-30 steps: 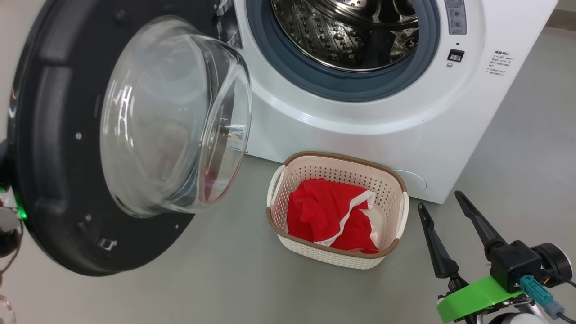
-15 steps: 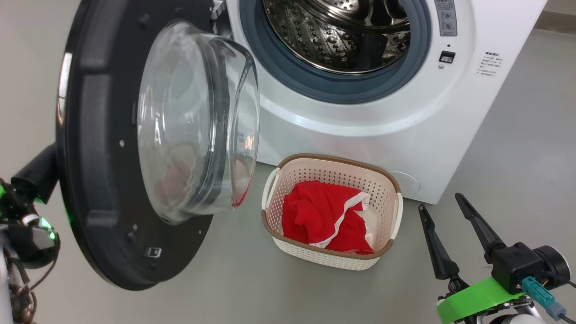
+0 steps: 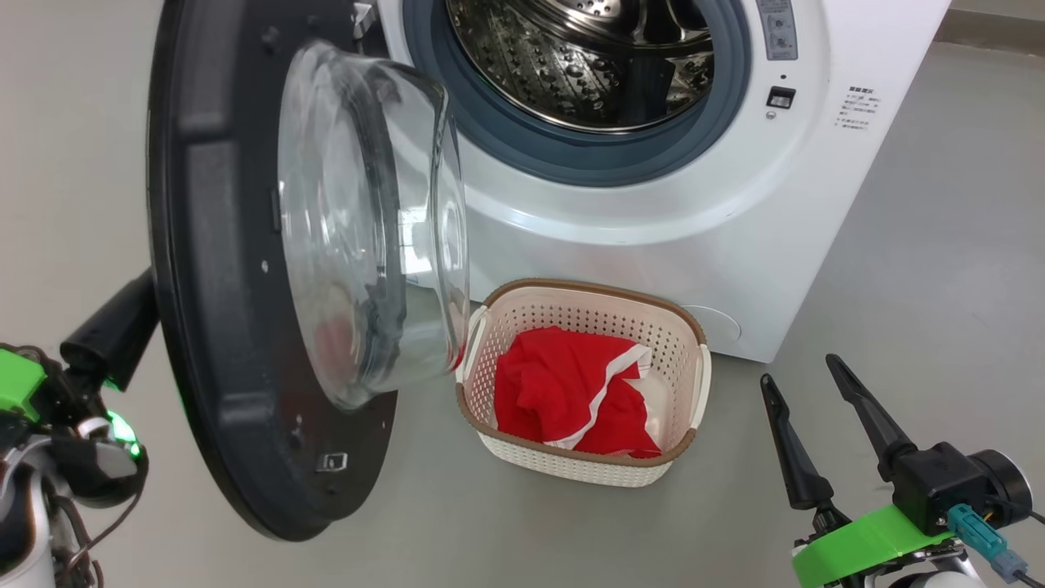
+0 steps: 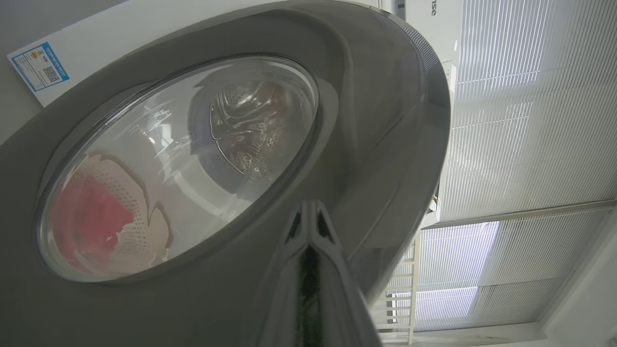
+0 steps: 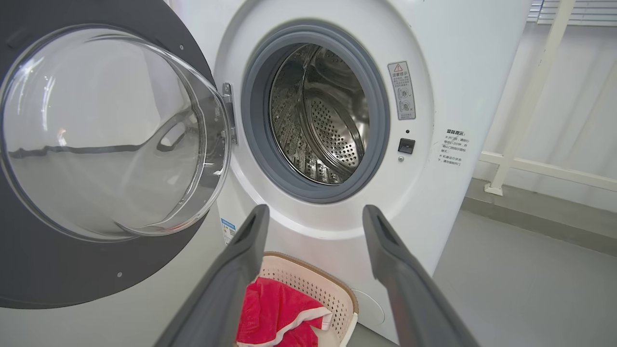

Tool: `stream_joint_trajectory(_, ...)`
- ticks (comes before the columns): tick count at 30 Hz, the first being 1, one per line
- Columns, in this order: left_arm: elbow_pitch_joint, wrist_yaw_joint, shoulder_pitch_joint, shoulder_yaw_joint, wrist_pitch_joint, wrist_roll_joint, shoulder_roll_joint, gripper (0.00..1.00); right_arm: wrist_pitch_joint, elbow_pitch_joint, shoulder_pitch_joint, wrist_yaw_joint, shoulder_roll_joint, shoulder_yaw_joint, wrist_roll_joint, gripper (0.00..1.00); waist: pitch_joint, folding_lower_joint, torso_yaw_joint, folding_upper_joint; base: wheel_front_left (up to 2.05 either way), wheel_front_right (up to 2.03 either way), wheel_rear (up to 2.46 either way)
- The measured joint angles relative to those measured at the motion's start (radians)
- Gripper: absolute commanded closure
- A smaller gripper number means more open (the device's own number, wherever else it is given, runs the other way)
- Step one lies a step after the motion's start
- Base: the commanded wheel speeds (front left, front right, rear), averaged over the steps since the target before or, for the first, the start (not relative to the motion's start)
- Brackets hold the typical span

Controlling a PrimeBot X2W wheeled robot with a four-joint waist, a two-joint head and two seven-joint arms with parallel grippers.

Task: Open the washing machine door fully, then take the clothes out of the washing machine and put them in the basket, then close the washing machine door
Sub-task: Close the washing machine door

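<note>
We had the left gripper (image 4: 308, 212) with its two fingers pressed flat together, tips set against the glossy outer face of the washing machine door (image 3: 220, 327), just below the glass bowl (image 3: 367, 220). We judged that a closed pair makes one stiff pusher, which suits shoving a wide panel better than pinching it. The door stood half swung, edge-on to us, with its bowl bulging away from that gripper toward the washing machine (image 3: 653, 220). It stood like this, we reckoned, because the closing step was in hand. On the far side of the door from the left gripper the steel drum (image 3: 571, 57) looked empty, as far as we could see into it. The clothes (image 3: 555, 392) lay bunched in the basket (image 3: 571, 469), which sat on the floor (image 3: 939, 245) close against the machine's front. From the head view its left handle looked near the bowl's lower edge, though we could not tell if the two touched. It sat ahead and to the left of the right gripper (image 3: 798, 367), near enough for a short drop from the drum. That gripper hung with its fingers spread wide and nothing between them, held back from the machine, we supposed, to leave the door's path free.
</note>
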State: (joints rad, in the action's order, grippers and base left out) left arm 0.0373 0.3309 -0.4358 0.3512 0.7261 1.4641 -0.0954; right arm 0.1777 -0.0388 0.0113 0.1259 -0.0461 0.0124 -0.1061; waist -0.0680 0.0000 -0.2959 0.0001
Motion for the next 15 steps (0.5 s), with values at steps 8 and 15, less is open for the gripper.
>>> stream_joint_trajectory(8,-0.044,0.005,0.015,-0.027,0.004,0.013,0.026,1.00,0.014,-0.010,-0.016,0.000,0.000,0.000,-0.010,0.00,-0.004,0.0001,0.024,0.0000,0.00,0.00,0.00)
stream_joint_trajectory(15,-0.078,0.013,0.033,-0.055,-0.006,0.051,0.050,1.00,0.017,-0.014,-0.016,0.000,0.000,0.001,-0.010,0.00,-0.001,0.0000,0.050,0.0000,0.00,0.00,0.00)
